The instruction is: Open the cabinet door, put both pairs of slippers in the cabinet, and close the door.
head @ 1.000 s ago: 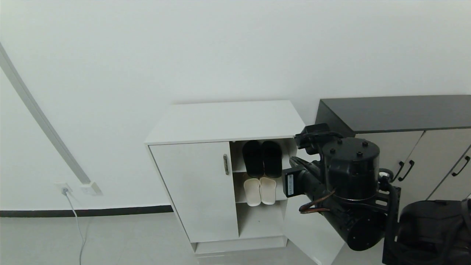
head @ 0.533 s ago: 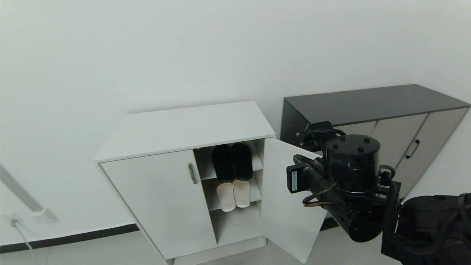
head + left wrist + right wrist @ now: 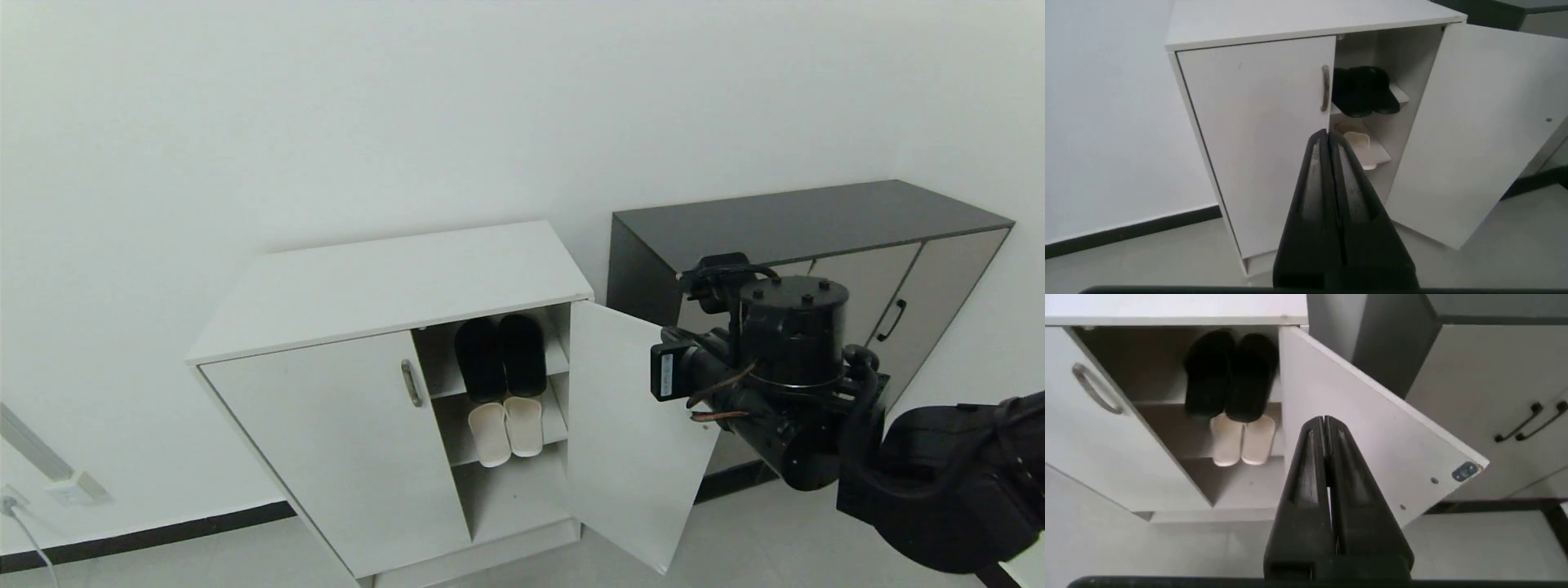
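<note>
In the foreground of the right wrist view, the right gripper [image 3: 1325, 420] is held with its jaws pressed together and nothing between them. It is aimed at the top edge of the open cabinet door [image 3: 1388, 433], and contact with the door cannot be made out. In the left wrist view, the left gripper [image 3: 1328, 135] is held well back from the cabinet, its jaws likewise shut tight and empty.

Beyond the grippers, the door is swung out toward the lower right of the head view. Behind it, the black slippers [image 3: 500, 357] are seen on the upper shelf at frame centre, and the white slippers [image 3: 506, 429] on the shelf just below.

With both pairs stowed inside the cabinet [image 3: 392, 282], closing is judged to be the step in hand. The next move calls for the door's outer face to be pushed by the right gripper, until the door is brought flush beside the closed left door [image 3: 326, 457].
</note>
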Tool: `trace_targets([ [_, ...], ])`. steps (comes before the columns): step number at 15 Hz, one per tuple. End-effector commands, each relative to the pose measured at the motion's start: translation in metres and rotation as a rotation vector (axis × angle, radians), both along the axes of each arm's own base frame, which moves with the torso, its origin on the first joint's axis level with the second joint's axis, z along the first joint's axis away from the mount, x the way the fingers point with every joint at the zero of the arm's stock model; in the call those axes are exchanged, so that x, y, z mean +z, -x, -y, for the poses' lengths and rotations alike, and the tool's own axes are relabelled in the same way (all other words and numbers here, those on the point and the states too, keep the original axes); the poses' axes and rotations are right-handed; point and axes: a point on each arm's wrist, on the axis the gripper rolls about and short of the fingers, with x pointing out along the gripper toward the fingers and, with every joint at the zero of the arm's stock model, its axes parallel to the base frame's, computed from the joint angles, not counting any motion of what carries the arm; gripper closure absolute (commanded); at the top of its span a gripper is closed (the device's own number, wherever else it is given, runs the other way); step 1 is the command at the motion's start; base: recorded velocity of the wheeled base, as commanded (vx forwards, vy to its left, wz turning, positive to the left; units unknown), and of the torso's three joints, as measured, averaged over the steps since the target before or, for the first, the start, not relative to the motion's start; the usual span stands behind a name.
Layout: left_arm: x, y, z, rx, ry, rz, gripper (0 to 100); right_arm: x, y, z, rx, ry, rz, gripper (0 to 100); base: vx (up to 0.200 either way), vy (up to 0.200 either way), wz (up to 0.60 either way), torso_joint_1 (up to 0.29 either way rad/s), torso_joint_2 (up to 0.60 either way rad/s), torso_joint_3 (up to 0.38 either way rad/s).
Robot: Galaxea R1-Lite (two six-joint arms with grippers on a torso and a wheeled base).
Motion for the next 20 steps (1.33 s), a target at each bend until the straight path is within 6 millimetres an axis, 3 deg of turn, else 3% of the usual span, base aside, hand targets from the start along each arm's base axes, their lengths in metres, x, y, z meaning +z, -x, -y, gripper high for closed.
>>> trace_targets([
  [1, 0.000, 0.000, 0.000, 0.001, 0.001, -0.001, 100, 0.003, -0.025, 0.008, -0.027, -0.021, 0.011, 100, 0.000, 0.000, 0.00, 0.000, 0.00, 0.000],
  [4, 0.000, 0.000, 0.000, 0.001, 0.001, -0.001, 100, 0.011, -0.056, 0.018, -0.005, -0.036, 0.005, 100, 0.000, 0.000, 0.00, 0.000, 0.00, 0.000],
  [7, 0.000, 0.000, 0.000, 0.002, 0.002, 0.001, 100, 0.022, -0.101, 0.040, 0.040, -0.064, -0.046, 100, 0.000, 0.000, 0.00, 0.000, 0.00, 0.000],
  [9, 0.000, 0.000, 0.000, 0.002, 0.002, -0.001, 100, 0.020, -0.124, 0.048, 0.021, -0.079, -0.104, 100, 0.000, 0.000, 0.00, 0.000, 0.00, 0.000],
  [12, 0.000, 0.000, 0.000, 0.002, 0.002, -0.001, 100, 0.015, -0.142, 0.056, 0.007, -0.088, -0.175, 100, 0.000, 0.000, 0.00, 0.000, 0.00, 0.000],
  [20, 0.000, 0.000, 0.000, 0.004, 0.005, -0.001, 100, -0.030, -0.179, 0.071, -0.061, -0.071, -0.230, 100, 0.000, 0.000, 0.00, 0.000, 0.00, 0.000],
])
